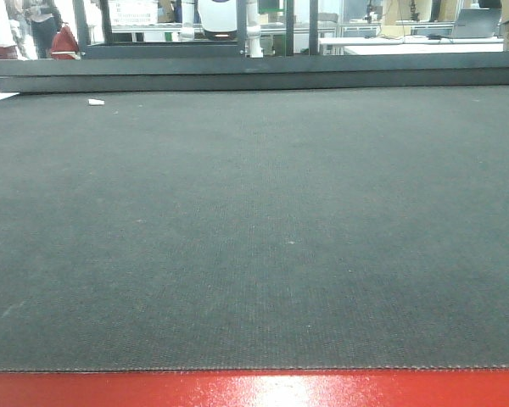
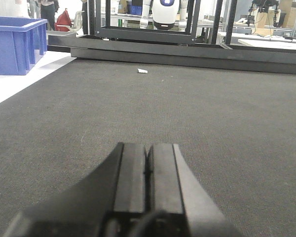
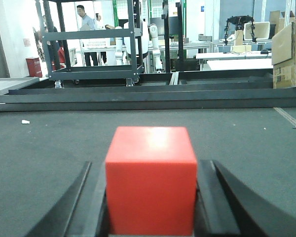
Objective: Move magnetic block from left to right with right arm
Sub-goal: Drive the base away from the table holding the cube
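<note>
The right claw (image 3: 150, 170) reaches forward, level and well above the dark worktop (image 3: 49, 143), with its two fingers pressed against either side of the one magnetic block (image 3: 151, 182). The cube sits square, a flat face to the camera, with no long axis. The left claw (image 2: 148, 150) lies low, fingers pressed together, holding nothing.

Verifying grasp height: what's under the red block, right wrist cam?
Can't see: the block fills the frame bottom between the right gripper's jaws, hiding whatever's beneath. Mat, dark rails and the lab show beyond it.
</note>
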Motion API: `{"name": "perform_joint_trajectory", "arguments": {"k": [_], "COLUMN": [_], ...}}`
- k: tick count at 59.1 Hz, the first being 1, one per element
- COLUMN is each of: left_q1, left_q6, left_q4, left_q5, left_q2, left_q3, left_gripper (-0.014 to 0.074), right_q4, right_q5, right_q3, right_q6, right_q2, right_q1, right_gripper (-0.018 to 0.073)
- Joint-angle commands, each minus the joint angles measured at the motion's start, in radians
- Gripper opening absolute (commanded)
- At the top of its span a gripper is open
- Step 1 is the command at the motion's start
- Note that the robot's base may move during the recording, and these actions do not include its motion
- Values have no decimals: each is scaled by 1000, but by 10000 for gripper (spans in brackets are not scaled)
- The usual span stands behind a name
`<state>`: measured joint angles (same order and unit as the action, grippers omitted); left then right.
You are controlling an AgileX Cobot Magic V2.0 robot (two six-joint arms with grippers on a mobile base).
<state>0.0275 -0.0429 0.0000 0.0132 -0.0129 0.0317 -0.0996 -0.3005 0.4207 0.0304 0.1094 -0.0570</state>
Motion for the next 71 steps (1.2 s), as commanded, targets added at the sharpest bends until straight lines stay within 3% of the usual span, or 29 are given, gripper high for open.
{"name": "perform_joint_trajectory", "arguments": {"k": [1, 71], "left_q1": [5, 5], "left_q6": [-4, -4], "left_q4": [0, 0], "left_q5": [-88, -88], "left_q2": [-11, -11], "left_q3": [9, 9], "left_gripper": [-116, -116], "right_q4": [-2, -2], "right_q5": [81, 81], "right_q3": [25, 25], "right_q6": [-6, -6], "right_q2": [11, 11], "right_q1": [7, 7], "right_gripper": [130, 130]}}
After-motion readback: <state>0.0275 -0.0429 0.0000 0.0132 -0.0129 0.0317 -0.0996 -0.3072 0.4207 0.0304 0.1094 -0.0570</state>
